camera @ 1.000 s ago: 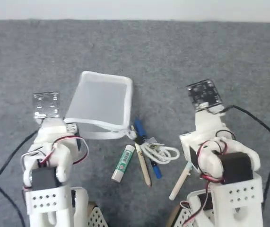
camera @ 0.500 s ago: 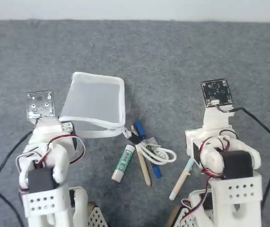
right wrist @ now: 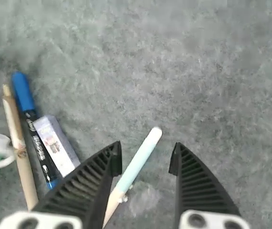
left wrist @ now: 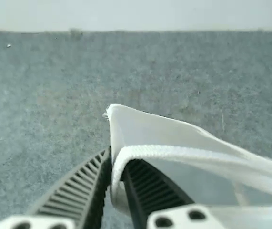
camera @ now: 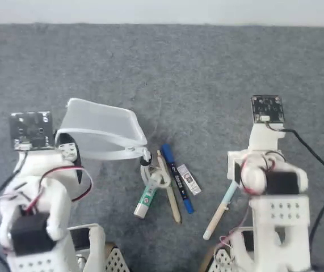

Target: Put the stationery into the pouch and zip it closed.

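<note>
Lying aslant between spread fingers (right wrist: 94, 175): pen (right wrist: 136, 163)

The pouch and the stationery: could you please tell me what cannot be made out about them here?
- Left wrist view: the pouch runs off the picture's edge, cutting off its other end; the left hand covers part of its rim.
- High view: the white cord covers the upper end of the glue stick.
- Right wrist view: the lower end of the light-blue pen slips behind the right hand.
</note>
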Robot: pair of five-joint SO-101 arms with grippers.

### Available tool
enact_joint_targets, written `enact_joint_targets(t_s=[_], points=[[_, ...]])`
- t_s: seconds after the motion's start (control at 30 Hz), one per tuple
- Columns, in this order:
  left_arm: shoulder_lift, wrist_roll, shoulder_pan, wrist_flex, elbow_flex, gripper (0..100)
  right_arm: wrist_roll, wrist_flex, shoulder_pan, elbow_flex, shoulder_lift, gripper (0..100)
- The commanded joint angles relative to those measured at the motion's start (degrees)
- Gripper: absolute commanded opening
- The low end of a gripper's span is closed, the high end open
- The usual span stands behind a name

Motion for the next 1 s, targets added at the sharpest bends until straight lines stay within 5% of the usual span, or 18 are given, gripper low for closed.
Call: enact_joint_targets(t_s=[0.0, 0.47, 0.73, 0.97], points=[[11.43, -0.26, 2.2, 3.96, -10.68, 1, -0.79, -4.0, 0.48, -0.26, 8.31, 16.2], [39.38, 6.24, 3.87, 17.23, -39.87, 1, -0.88, -8.04, 0.22, -0.18, 19.74, 16.2], [45.63, 9.23, 3.78, 17.23, -40.66, 1, -12.84, -9.54, 0.13, 4.48, 19.74, 16.3], [45.8, 10.46, -2.64, 17.05, -40.66, 1, -13.01, -13.23, 0.22, 8.18, 19.82, 16.2]])
